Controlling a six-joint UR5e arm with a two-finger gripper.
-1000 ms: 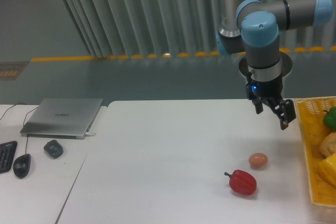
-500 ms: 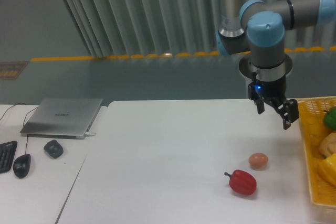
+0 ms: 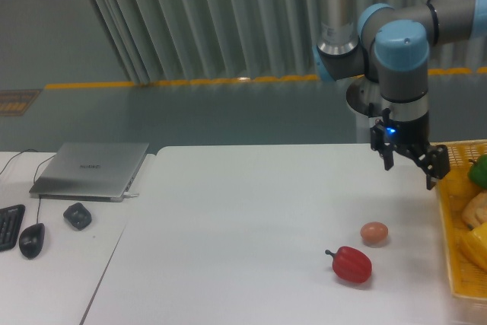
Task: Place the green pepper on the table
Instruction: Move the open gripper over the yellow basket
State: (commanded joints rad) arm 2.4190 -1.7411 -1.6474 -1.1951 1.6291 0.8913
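One Pepper Still in the Basket, Claw Empty Beside It

Two items matter to me on this entry: the claw [image 3: 411,166] and the green pepper [image 3: 479,171]

- Claw: fingers spread, nothing between them; it hangs above the right part of the worktop [image 3: 243,241], just left of the yellow basket [image 3: 449,249], tilted so one fingertip sits lower and nearer the basket rim
- Green pepper: lying in the yellow basket at the far right edge of view, only partly visible, cut off by the frame; too little shows for me to judge its long axis or stem direction
- Key relation: the pepper lies to the right of the claw and a little lower, across the basket's near rim; I judge the coming move to be a short reach rightward over that rim, then down
- Other basket contents: yellowish produce below the pepper, close enough that I would expect crowding during a grasp
- On the worktop: red pepper [image 3: 351,264] and a small brownish egg-like item [image 3: 374,232], both lying left of the basket and below the claw
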